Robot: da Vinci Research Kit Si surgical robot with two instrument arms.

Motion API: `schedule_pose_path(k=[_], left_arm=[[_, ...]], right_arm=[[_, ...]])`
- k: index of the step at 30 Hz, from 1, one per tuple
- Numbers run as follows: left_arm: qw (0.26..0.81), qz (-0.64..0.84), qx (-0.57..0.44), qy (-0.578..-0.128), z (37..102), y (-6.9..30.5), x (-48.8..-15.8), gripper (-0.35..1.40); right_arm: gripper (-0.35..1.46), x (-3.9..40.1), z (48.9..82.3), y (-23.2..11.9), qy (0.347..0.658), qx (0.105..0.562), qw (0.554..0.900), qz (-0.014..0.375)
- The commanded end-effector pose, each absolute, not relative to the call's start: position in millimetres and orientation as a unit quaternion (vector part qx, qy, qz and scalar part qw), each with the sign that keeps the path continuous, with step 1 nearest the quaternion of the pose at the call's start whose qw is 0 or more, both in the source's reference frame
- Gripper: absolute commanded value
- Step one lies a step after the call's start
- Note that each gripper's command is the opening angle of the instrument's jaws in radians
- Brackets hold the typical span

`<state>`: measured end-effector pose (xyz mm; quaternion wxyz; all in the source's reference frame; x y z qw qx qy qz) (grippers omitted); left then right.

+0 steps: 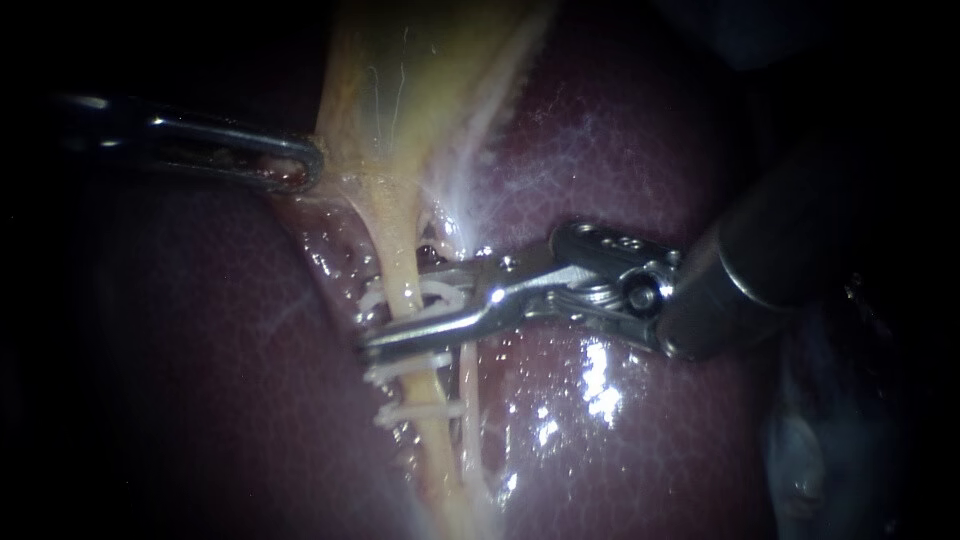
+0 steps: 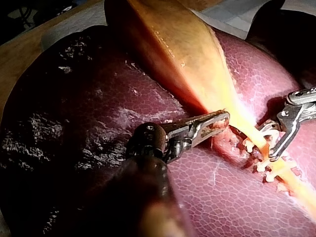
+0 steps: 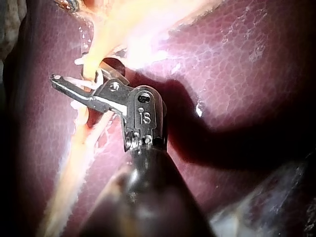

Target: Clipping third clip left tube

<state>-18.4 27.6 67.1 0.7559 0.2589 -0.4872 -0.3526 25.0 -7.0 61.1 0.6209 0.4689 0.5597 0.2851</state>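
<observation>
Placement is under way: my right instrument's pincer [image 1: 398, 305] stands open astride the left tube [image 1: 398, 245], beside white clips [image 1: 420, 410] already on it and apparently not yet squeezing, so closing squarely comes next, while my left instrument's pincer [image 1: 305, 165] is clamped on the gallbladder [image 1: 400, 90].

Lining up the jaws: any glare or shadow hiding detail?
Endoscope view: glare on the liver below the right instrument; the left instrument, gripping the gallbladder, sits in gloom. Right wrist view: the instrument's shadow darkens the liver. Left wrist view: glare on the liver at the left, shadow at the lower left.
</observation>
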Motion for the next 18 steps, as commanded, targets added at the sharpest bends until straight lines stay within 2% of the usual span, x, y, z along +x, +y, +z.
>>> schedule_pose_path(k=[1,7,13,16,18], left_arm=[[0.756,-0.353,0.259,-0.487,67.1,27.6,-18.4,-0.35],[0.756,-0.352,0.260,-0.487,67.2,27.5,-18.4,-0.35],[0.756,-0.351,0.261,-0.487,67.2,27.5,-18.5,-0.35],[0.756,-0.351,0.261,-0.487,67.2,27.5,-18.5,-0.35],[0.756,-0.351,0.261,-0.487,67.2,27.5,-18.5,-0.35]], right_arm=[[0.49,25.0,60.5,-6.8,0.563,0.469,0.617,0.286],[0.47,25.0,58.0,-5.5,0.571,0.476,0.601,0.293],[0.35,24.6,57.8,-5.3,0.562,0.489,0.593,0.305],[0.16,24.2,58.0,-5.2,0.559,0.493,0.591,0.308],[-0.03,24.0,58.2,-5.2,0.559,0.493,0.591,0.307]])
